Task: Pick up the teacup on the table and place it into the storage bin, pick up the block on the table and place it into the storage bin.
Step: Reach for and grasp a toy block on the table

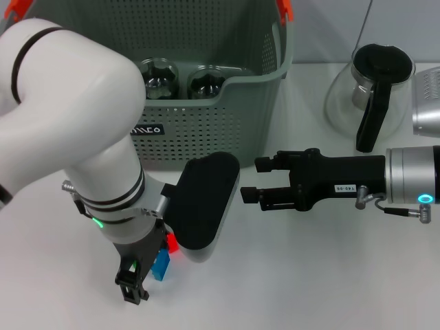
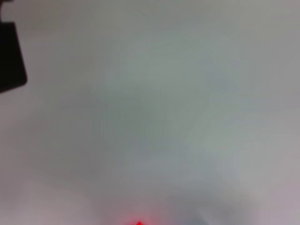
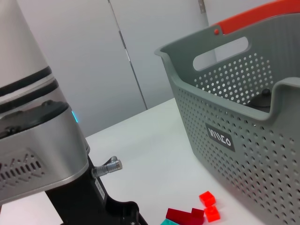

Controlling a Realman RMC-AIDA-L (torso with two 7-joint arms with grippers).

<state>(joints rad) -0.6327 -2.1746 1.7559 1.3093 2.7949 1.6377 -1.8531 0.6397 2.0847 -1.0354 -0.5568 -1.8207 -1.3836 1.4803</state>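
The grey-green perforated storage bin (image 1: 227,127) stands at the back, and it also shows in the right wrist view (image 3: 243,117). Two glass teacups (image 1: 159,79) (image 1: 206,82) lie inside it. A blue block (image 1: 161,265) and a red block (image 1: 172,242) lie on the table at the front left. My left gripper (image 1: 132,283) points down right beside the blue block. In the right wrist view small red blocks (image 3: 208,205), a dark red one (image 3: 185,215) and a teal one lie before the bin. My right gripper (image 1: 251,180) hovers open and empty in front of the bin.
A glass carafe (image 1: 371,89) with a black handle and lid stands at the back right. A silver perforated object (image 1: 427,103) sits at the far right edge. My large white left arm (image 1: 69,117) covers the left of the table.
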